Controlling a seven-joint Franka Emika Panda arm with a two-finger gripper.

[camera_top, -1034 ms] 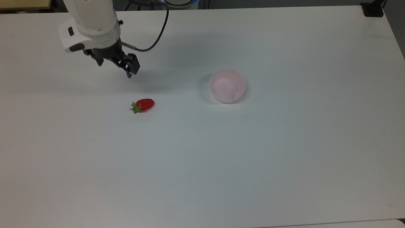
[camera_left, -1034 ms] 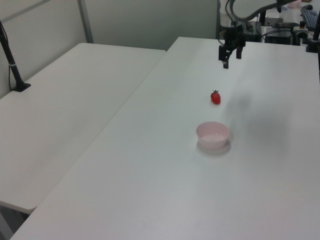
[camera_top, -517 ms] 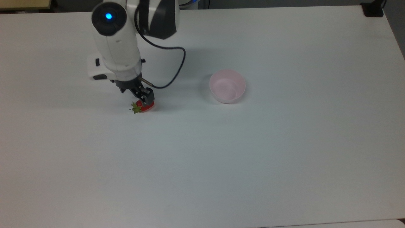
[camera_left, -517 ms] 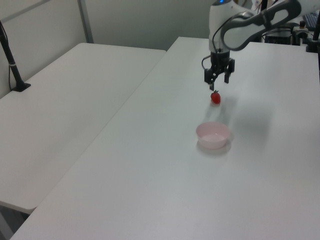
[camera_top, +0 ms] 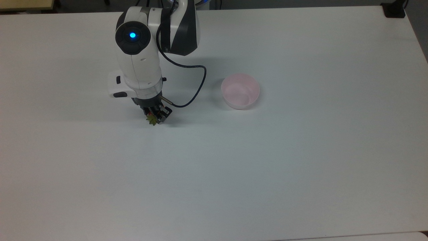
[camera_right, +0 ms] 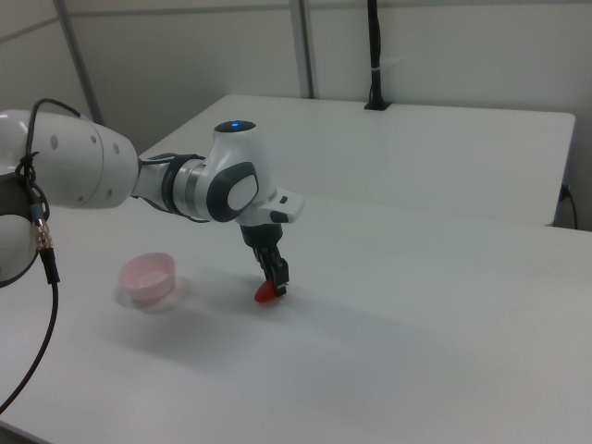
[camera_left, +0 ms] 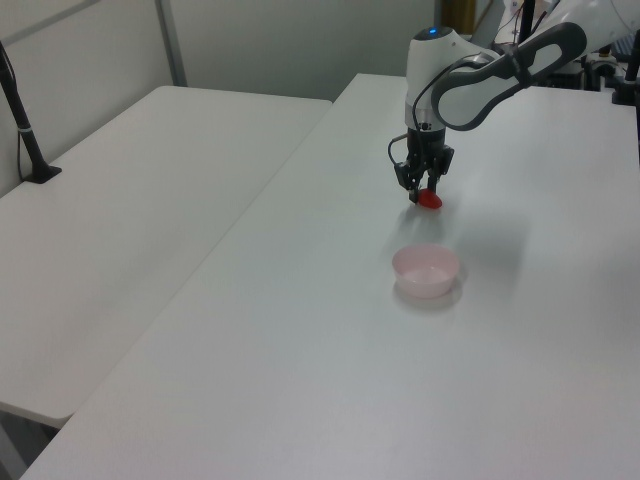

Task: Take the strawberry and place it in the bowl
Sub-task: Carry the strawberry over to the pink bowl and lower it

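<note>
The strawberry (camera_top: 153, 120) is red with a green leafy cap, and the cap pokes out from under the wrist in the top view. My gripper (camera_top: 157, 115) points down, closing on the strawberry. In the left view the red body (camera_left: 431, 201) shows between the fingers of the gripper (camera_left: 424, 192). In the right view the strawberry (camera_right: 265, 294) hangs at the tips of the gripper (camera_right: 276, 280), at or just above the tabletop. The pale pink bowl (camera_top: 239, 105) holds nothing and stands apart, to the top view's right of the gripper; it is also seen as bowl (camera_left: 427, 286) and bowl (camera_right: 148, 286).
A black cable (camera_top: 192, 95) loops from the wrist towards the bowl. A black clamp (camera_top: 394, 10) sits at the top view's far right corner. A second white table (camera_left: 130, 200) with a black post (camera_left: 22, 120) adjoins on the left view's left.
The arm came down from the far side of the top view onto the strawberry. The fingers began closing on it, and its green cap swung from pointing left to pointing towards the near edge.
</note>
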